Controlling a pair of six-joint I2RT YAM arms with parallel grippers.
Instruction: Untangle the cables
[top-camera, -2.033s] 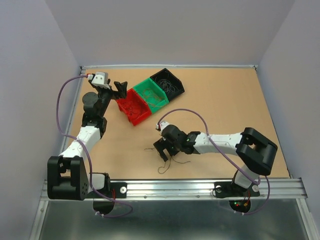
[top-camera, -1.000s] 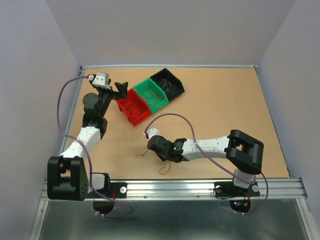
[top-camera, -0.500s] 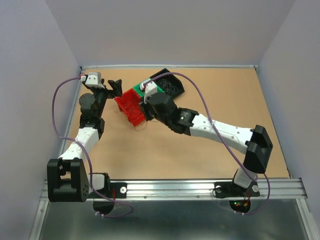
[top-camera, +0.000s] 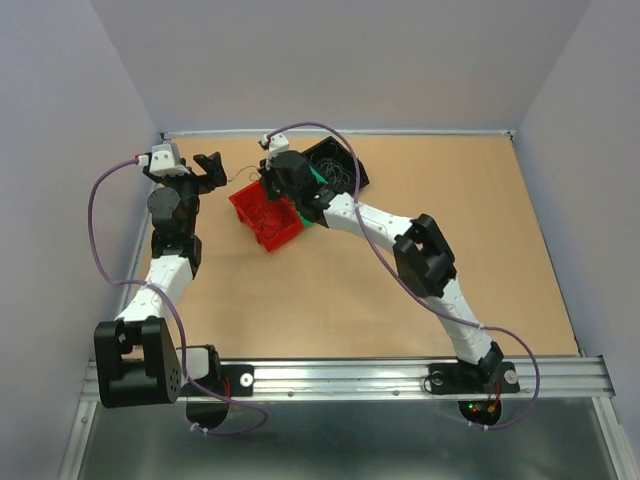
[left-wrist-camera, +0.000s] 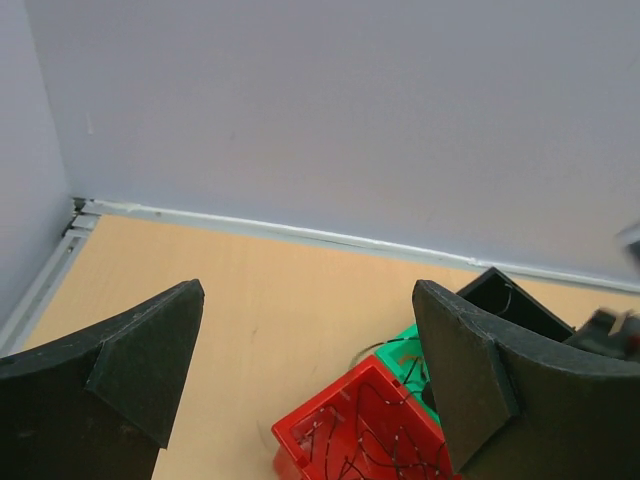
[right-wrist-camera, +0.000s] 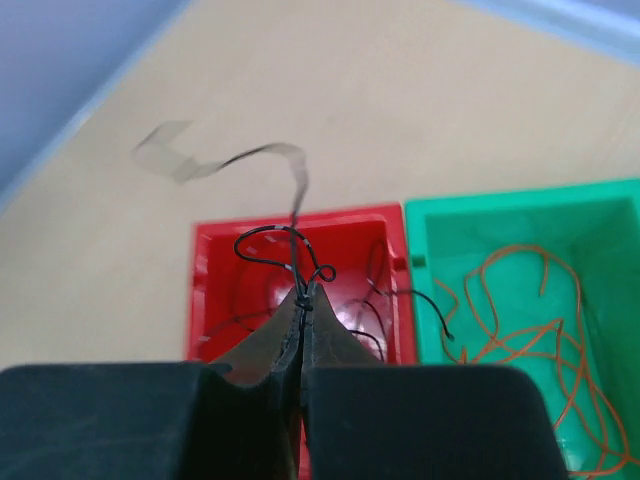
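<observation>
Right wrist view puts me almost on top of it: the right gripper (right-wrist-camera: 303, 305) has its jaws pressed together on one hair-thin wire (right-wrist-camera: 283, 245), which curls into two small loops above the pinch, hanging over the red bin (right-wrist-camera: 300, 214). The rest of the cables (right-wrist-camera: 530, 330) lie in loose curls inside the bins, orange-red strands in the green bin (right-wrist-camera: 500, 193) and dark-looking ones in the red (the black bin (top-camera: 340, 160) behind holds some too, though they are too fine to sort out from above). To make this drop well, I'd judge the arm should sink until the loops sit below the rim before the jaws part. Wire this light and springy can cling to a pad or flick over the shared wall, and one dark strand reaches toward the green side. The bins are hard, glossy plastic with square walls, the table (top-camera: 480, 240) a matt tan board. The left gripper (left-wrist-camera: 305, 330) stands wide apart and empty near the back-left corner, its black fingers wedge-shaped and dull.
</observation>
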